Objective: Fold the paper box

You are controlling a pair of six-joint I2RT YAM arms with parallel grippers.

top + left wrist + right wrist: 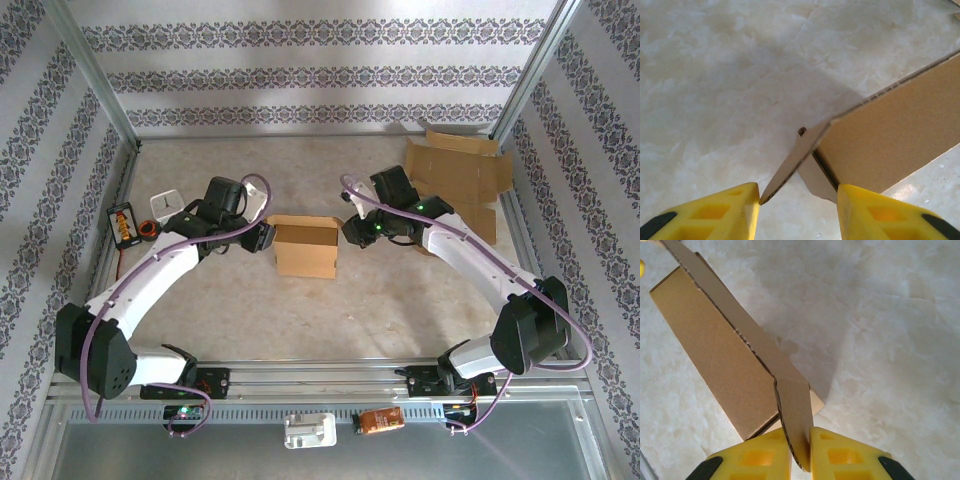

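Top external view puts the paper box (305,245) near the middle of the pale marbled desk (400,300): a plain brown carton, with no print on it that can be read. The left hand (262,238) sits at the box's left end and the right hand (352,232) at its right end, both close against the cardboard.

Left wrist view looks along a side wall of the box. A thin end flap (790,167) juts from the box's corner down between the yellow fingers (715,215). That hand is spread: the flap's lower corner touches one fingertip and a gap shows before the other.

Right wrist view shows the other hand pressed together on the box, pinching a flap edge-on between its fingertips (765,455), with the box's long wall running away up and to the left.

Behind the box and to its right, flattened cardboard sheets (460,175) lie against the far corner. Left of the box, beyond the left hand, stand a small white clock face (165,203) and a black-and-orange gadget (124,224). Nearer than the box, past the desk's front rail, lie a white piece (309,431) and an orange pack (381,420). Any lettering on these is too small to read.
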